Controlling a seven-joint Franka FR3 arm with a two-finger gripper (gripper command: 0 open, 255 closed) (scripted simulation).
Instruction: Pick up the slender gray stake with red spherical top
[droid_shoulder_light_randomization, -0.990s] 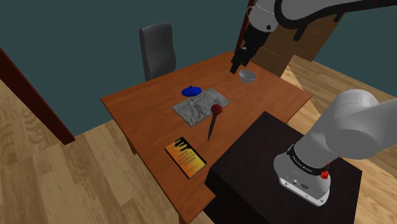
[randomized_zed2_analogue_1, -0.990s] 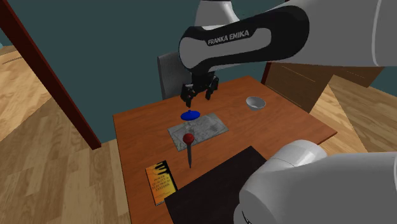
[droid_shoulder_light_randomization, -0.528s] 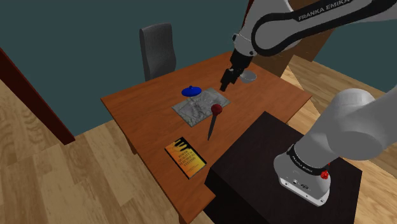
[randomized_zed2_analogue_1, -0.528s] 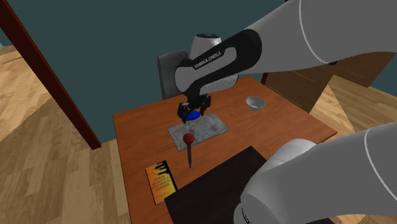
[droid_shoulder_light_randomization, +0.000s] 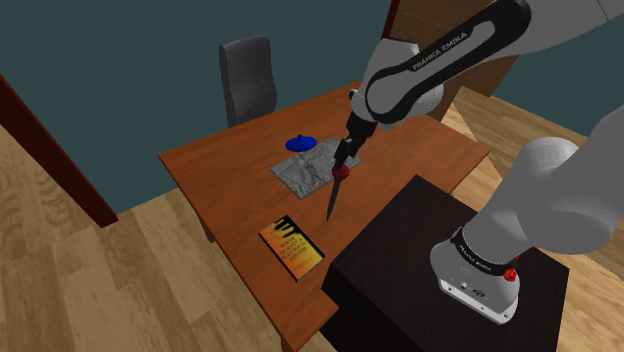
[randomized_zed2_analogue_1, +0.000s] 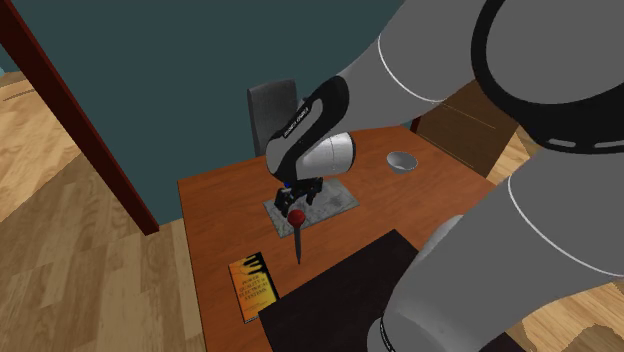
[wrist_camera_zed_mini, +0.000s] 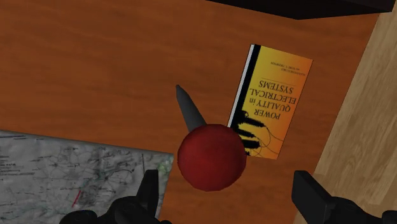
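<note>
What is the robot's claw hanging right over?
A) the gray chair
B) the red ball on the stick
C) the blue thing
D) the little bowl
B: in the wrist view the red ball sits just ahead of the open claw, between its two fingers, and neither finger touches it.

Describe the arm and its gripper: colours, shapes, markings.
The arm is built of fat, rounded white links with dark joints. One dark link carries FRANKA EMIKA in white letters. A small red dot sits by the dark ring at its base. The gripper is all black, with two blocky fingers.
</note>
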